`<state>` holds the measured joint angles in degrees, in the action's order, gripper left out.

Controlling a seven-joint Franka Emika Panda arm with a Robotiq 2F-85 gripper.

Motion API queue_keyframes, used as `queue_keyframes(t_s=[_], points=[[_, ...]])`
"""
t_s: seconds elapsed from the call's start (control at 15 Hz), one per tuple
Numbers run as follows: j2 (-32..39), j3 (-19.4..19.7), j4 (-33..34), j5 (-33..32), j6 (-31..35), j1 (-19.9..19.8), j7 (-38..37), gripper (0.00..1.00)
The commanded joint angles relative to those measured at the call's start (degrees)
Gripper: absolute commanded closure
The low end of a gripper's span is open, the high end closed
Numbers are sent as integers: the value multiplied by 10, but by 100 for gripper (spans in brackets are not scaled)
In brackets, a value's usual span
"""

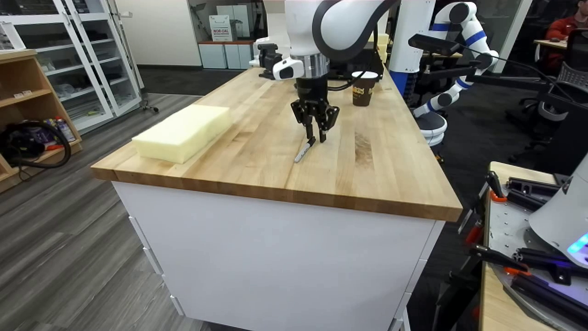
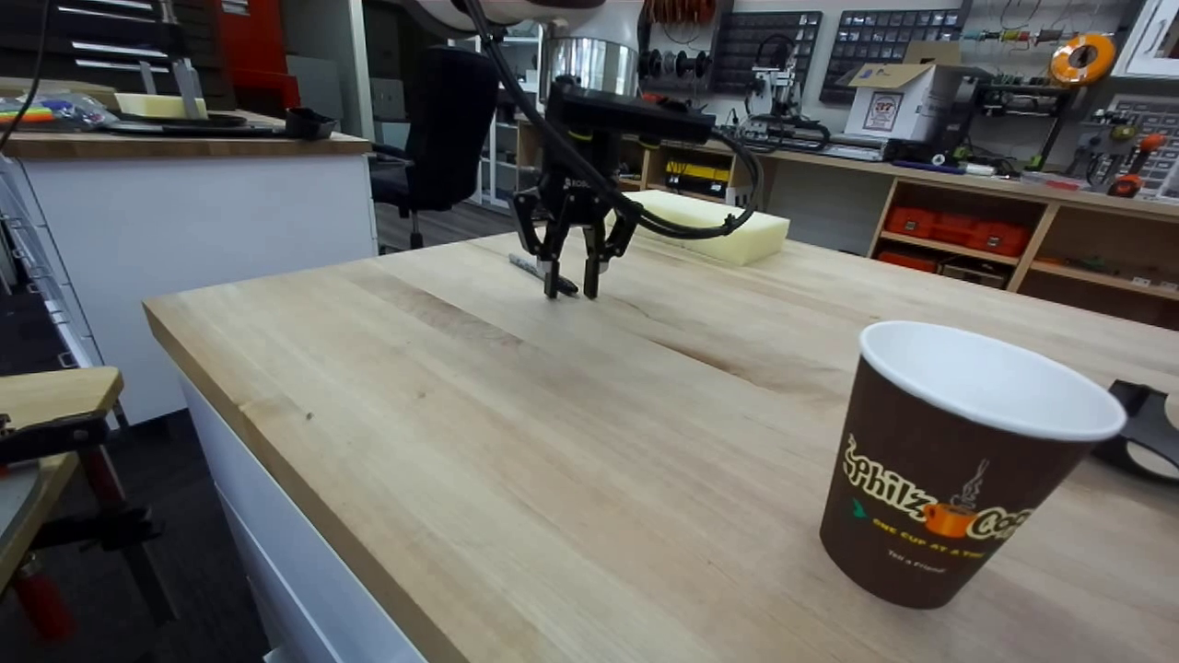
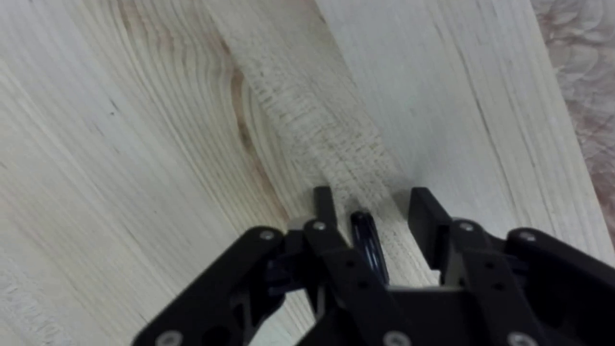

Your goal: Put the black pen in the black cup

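Note:
The pen has a black capped end and a grey barrel. It lies flat on the wooden table in both exterior views point(image 1: 303, 152) point(image 2: 527, 266). In the wrist view its black end point(image 3: 369, 242) shows between the fingers, nearer the left one; the rest is hidden by the gripper. My gripper point(image 1: 316, 135) points down at the table. It is open, its fingertips low around the pen's black end, also in an exterior view point(image 2: 571, 287) and the wrist view point(image 3: 370, 204). The dark brown paper cup with a white rim stands upright in both exterior views point(image 1: 362, 93) point(image 2: 930, 497), apart from the gripper.
A pale yellow foam block point(image 1: 183, 132) lies on the wooden table point(image 1: 257, 172), also seen in an exterior view point(image 2: 737, 238). A black object point(image 2: 1142, 437) lies beside the cup. A cable point(image 2: 645, 221) loops from the wrist. The table's front edge point(image 1: 285, 192) is near the pen.

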<state>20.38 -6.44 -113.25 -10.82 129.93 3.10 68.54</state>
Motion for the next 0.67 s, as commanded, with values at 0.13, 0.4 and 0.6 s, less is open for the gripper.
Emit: queue_keyframes(t_s=[0.13, 0.4, 0.6], points=[[-5, -7, -3, 1, 24, -9, 18, 92], [-2, -8, -4, 5, 41, -9, 24, 92], [-6, -12, -4, 12, 36, -9, 25, 92]])
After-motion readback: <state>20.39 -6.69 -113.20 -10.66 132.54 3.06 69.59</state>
